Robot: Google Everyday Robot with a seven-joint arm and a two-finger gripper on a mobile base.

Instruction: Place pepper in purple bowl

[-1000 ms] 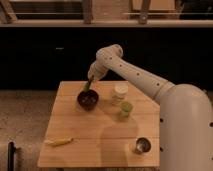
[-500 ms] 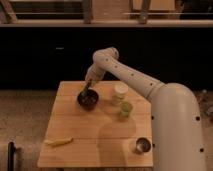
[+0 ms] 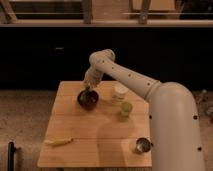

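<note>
The purple bowl (image 3: pixel 87 99) is a round, very dark bowl at the back left of the wooden table (image 3: pixel 100 140). My white arm reaches from the right across the table, and my gripper (image 3: pixel 89 89) hangs right above the bowl's far rim. The pepper is at my gripper's fingertips, at the bowl.
A white cylindrical container (image 3: pixel 119 93) stands right of the bowl, with a light-green cup (image 3: pixel 125 109) in front of it. A shiny metal cup (image 3: pixel 142 145) sits near the front right corner. A long pale-yellow thing (image 3: pixel 58 142) lies at the front left.
The arm has shifted a little, with the elbow moving left; the gripper stays above the bowl. The objects on the table have not moved.
</note>
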